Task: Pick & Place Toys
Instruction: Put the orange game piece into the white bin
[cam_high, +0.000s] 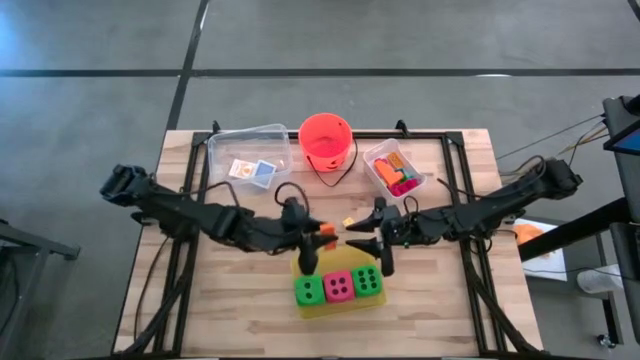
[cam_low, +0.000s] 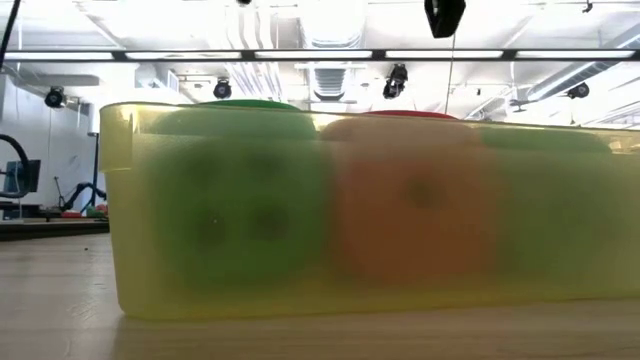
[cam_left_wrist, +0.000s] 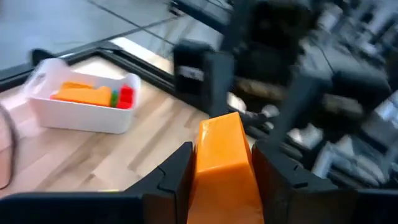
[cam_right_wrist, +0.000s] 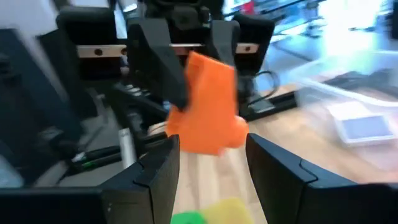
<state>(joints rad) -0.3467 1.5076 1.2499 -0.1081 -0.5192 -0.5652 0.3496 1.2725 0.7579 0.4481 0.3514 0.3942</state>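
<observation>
The left gripper (cam_high: 322, 234) is clamped on an orange plastic brick (cam_left_wrist: 222, 163), held between its two dark fingers (cam_left_wrist: 177, 177) above the middle of the wooden table (cam_high: 240, 310); the brick's long axis runs out along the fingers, its free end pointing toward the right arm. The right gripper (cam_high: 352, 243) hovers just beside that free end with its jaws spread and nothing in them; in the right wrist view the brick hangs just ahead of the gap between its fingers (cam_right_wrist: 152, 171), tilted, so this looks like a hand-over, and the right arm is the nearer one to take it.

Just toward the near edge of the table from both grippers sits a deep yellow plastic bin (cam_high: 322, 306) holding a green foam die (cam_high: 309, 290), a pink foam die (cam_high: 338, 286) and another green die (cam_high: 366, 281) in a row. At the far side stand an orange-red bucket (cam_high: 326, 140), a white bin of coloured bricks (cam_high: 395, 169) and a clear bin (cam_high: 250, 156) with what seem to be two small cards (cam_high: 251, 170).
</observation>
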